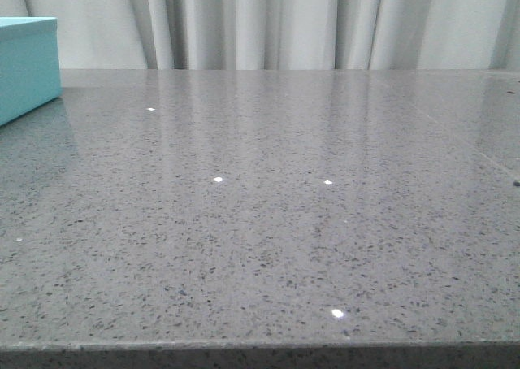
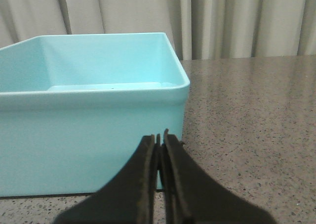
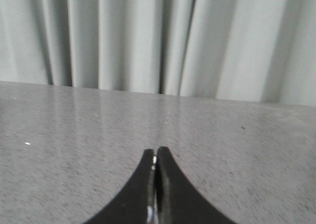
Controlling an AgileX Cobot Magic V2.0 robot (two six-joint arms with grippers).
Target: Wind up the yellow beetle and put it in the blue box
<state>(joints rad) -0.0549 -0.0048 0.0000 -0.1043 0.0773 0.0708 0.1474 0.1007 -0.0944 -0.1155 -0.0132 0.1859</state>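
Note:
The blue box [image 1: 24, 64] stands at the far left of the grey table in the front view, only its corner showing. In the left wrist view the blue box [image 2: 89, 115] is open-topped and looks empty inside. My left gripper [image 2: 159, 136] is shut with nothing in it, just in front of the box's near wall. My right gripper [image 3: 155, 152] is shut with nothing in it, well above bare table. The yellow beetle is out of view in every frame. Neither gripper shows in the front view.
The grey speckled table [image 1: 268, 223] runs to a front edge at the bottom of the front view. Pale curtains [image 1: 268, 23] hang behind the table's far edge.

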